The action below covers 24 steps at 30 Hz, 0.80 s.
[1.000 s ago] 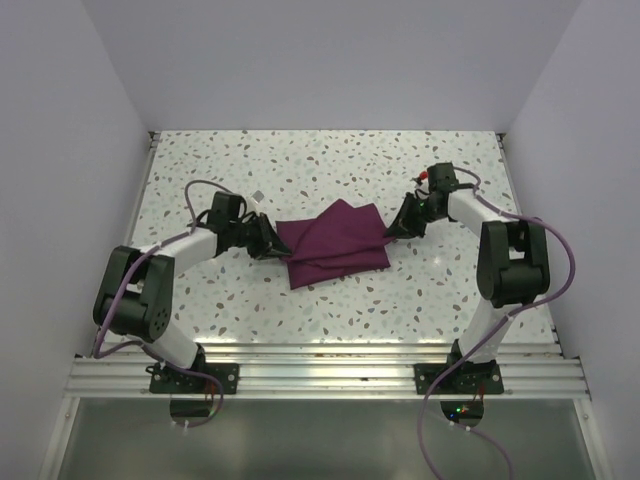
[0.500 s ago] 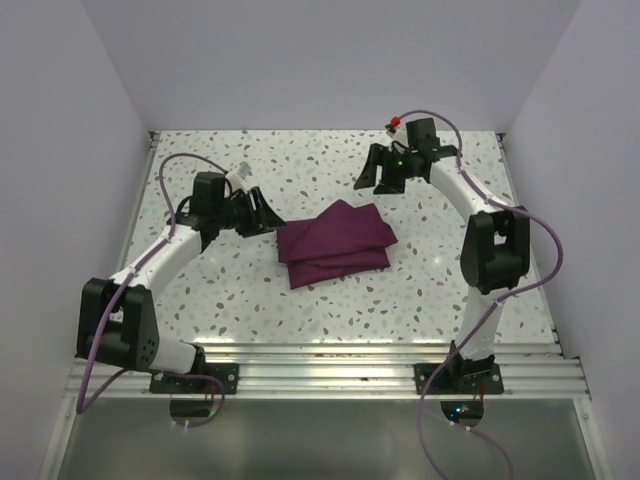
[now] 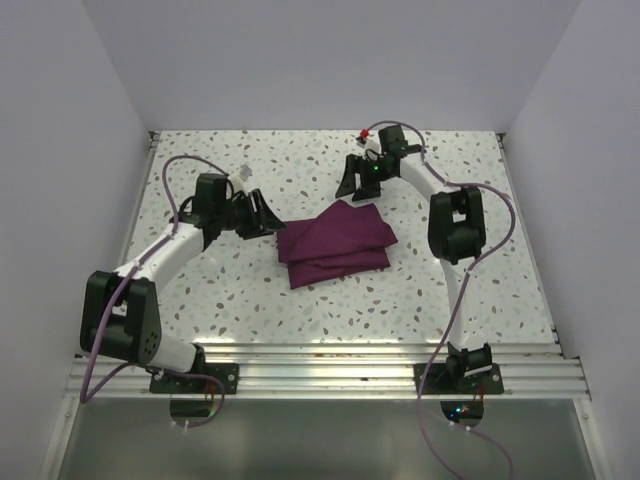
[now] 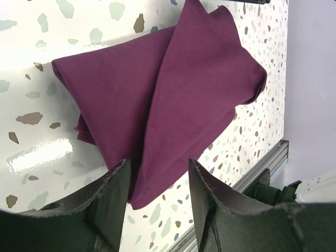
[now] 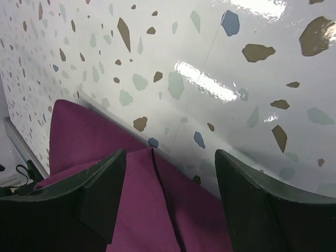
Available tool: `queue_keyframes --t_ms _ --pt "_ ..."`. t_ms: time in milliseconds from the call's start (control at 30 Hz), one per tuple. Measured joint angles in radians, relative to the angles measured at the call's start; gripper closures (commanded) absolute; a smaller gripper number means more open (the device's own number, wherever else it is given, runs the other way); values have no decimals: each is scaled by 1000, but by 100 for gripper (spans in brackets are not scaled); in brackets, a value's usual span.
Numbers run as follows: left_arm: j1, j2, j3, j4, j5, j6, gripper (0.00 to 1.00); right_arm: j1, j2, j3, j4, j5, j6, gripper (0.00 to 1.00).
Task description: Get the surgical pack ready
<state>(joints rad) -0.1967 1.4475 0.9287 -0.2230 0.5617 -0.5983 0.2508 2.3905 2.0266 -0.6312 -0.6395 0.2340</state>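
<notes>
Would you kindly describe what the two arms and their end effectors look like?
The left arm and right arm have white links between bulky black joints, each trailed by a mauve cable. The left end effector and right end effector have two matte black fingers each. A red tip sits by the right wrist.

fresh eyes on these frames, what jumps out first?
The plum-purple cloth bundle, folded, lies mid-way across the speckled table. The left gripper sits just off the bundle's left edge, its fingers apart with nothing between them. The right gripper hangs by the bundle's far corner, its fingers wide open and empty.
</notes>
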Motion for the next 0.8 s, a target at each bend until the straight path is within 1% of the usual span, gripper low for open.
queue_keyframes --t_ms 167,267,333,400,567,633,667,700,733,767,800 --pt "2 14 0 1 2 0 48 19 26 3 5 -74 5 35" --pt "7 21 -1 1 4 -2 48 35 26 3 24 -120 16 39" --pt "9 27 -1 4 6 -2 49 45 26 3 31 -145 27 44" --pt "9 31 -1 4 8 -3 49 51 26 3 40 -164 39 46" --pt "12 31 -2 4 11 -3 49 57 26 3 48 -172 46 48" --pt "13 31 -3 4 11 -3 49 57 26 3 48 -171 46 51" --pt "13 31 -5 4 11 -4 49 56 26 3 48 -170 45 54" --pt "14 31 -7 4 11 -4 49 56 26 2 48 -166 45 64" --pt "14 30 -10 4 11 -7 49 56 26 1 48 -164 42 69" --pt "15 30 -11 3 11 -8 49 56 26 -1 48 -164 45 80" --pt "18 30 -11 2 11 -9 49 56 26 -5 48 -164 44 86"
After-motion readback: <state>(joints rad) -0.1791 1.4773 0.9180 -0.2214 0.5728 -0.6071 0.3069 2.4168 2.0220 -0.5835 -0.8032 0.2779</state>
